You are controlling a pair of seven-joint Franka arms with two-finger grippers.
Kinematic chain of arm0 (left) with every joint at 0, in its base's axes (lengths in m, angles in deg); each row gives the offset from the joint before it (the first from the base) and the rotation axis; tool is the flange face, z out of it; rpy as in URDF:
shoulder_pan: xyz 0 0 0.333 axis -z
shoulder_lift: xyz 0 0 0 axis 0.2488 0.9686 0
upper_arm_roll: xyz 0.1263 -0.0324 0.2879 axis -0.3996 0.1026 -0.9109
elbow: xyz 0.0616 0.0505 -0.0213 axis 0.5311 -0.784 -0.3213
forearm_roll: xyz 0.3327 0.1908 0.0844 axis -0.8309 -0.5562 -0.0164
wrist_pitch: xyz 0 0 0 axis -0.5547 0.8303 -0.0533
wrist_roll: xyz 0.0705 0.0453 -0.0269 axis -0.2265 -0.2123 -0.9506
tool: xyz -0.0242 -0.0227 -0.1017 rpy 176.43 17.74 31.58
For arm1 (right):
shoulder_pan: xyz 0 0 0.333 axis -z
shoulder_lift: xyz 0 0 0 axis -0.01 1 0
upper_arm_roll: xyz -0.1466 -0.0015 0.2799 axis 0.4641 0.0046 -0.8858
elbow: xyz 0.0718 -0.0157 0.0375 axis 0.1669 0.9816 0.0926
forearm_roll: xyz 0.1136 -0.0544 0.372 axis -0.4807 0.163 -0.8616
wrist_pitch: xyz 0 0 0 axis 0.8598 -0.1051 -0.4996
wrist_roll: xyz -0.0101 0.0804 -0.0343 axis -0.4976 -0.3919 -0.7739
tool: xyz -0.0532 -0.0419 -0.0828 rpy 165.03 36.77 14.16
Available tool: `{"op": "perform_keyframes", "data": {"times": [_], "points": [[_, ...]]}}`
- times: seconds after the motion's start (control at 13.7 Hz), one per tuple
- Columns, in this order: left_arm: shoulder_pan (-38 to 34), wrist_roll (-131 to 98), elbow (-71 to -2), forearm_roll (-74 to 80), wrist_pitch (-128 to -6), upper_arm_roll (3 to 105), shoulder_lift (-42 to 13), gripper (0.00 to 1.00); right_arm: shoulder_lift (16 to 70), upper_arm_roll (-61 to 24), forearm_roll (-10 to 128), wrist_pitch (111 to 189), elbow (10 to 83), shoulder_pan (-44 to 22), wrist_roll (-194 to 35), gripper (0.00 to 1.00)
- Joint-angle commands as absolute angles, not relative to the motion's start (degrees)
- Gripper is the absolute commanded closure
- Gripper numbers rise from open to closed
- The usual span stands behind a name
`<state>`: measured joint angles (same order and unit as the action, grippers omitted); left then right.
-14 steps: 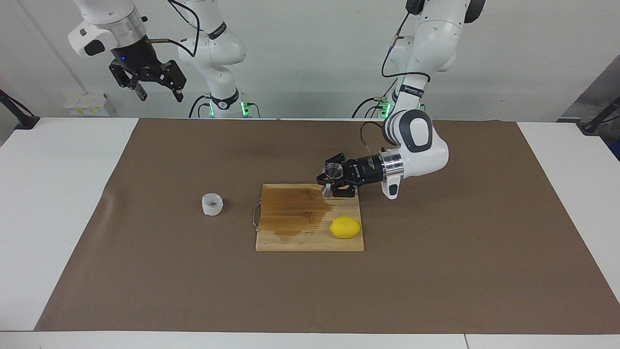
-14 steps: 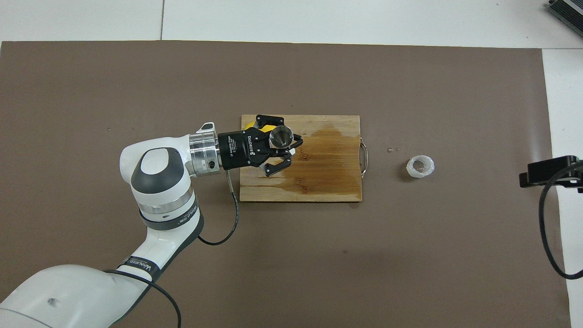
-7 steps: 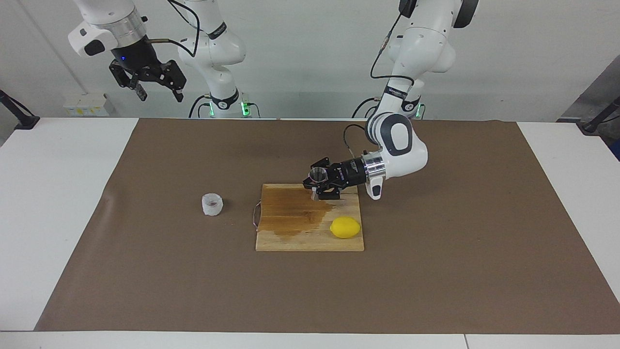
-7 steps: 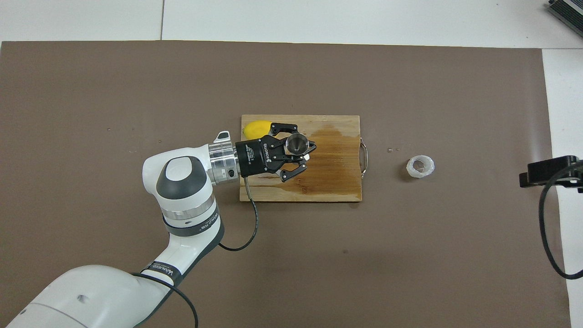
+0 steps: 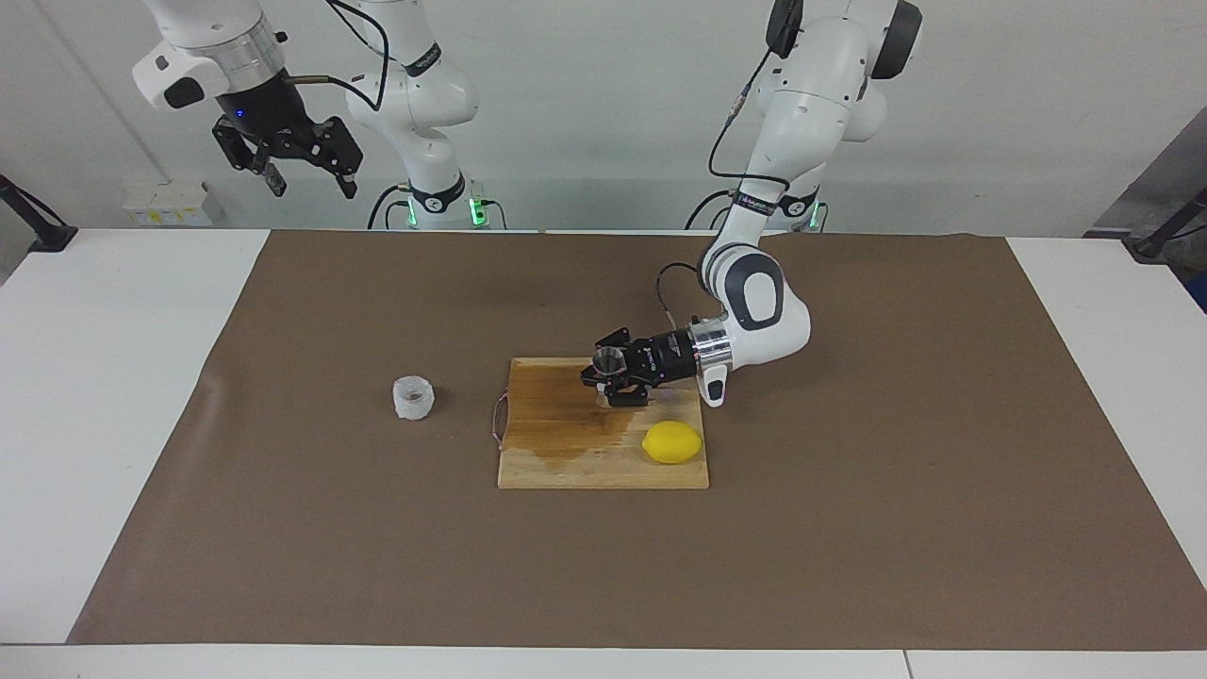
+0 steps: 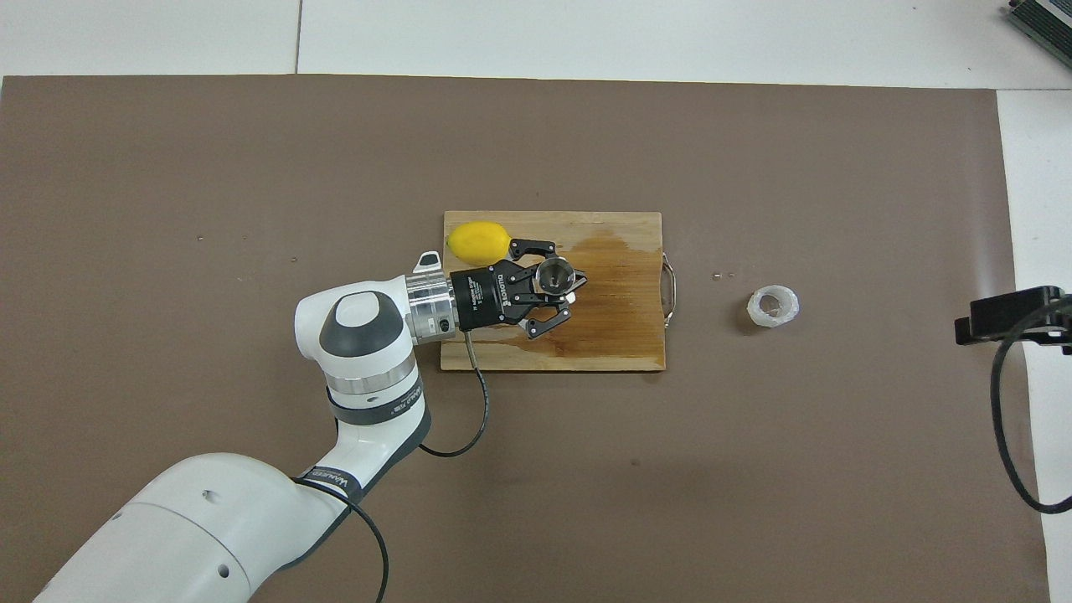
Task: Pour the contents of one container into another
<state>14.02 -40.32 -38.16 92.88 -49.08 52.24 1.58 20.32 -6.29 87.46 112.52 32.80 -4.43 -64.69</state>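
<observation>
My left gripper [image 5: 606,372] [image 6: 559,286] is shut on the steel jigger [image 5: 609,362] [image 6: 554,275], which it holds upright, mouth up, low over the wooden cutting board [image 5: 566,462] [image 6: 620,343]. The translucent white ribbed cup [image 5: 413,397] [image 6: 773,306] stands upright on the brown mat, off the board's handle end toward the right arm's end of the table. My right gripper [image 5: 305,177] hangs open, high over that end near its base; only a dark part of it [image 6: 1009,316] shows in the overhead view.
A yellow lemon [image 5: 672,442] [image 6: 477,240] lies on the board's corner farthest from the robots, toward the left arm's end. A dark wet stain [image 5: 556,424] [image 6: 615,285] covers much of the board. A metal handle [image 6: 668,283] sticks out toward the cup.
My left arm has carried the jigger lower and nearer the cup over the board, uncovering the lemon in the overhead view. The cup, lemon and right arm have not moved.
</observation>
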Motion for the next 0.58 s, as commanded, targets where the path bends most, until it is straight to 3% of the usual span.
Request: {"op": "perform_keyframes", "data": {"times": [0.0, 0.51], "points": [[15.57, -36.66, -36.72, 96.93, -51.39, 52.91, 3.49, 1.00, 19.48, -6.49, 87.73, 112.44, 33.53, -4.17, -64.29, 0.00], [15.04, -34.36, -36.01, 97.73, -50.95, 53.26, 6.30, 1.00, 19.48, -6.49, 87.73, 112.36, 33.53, -4.17, -64.29, 0.00]]}}
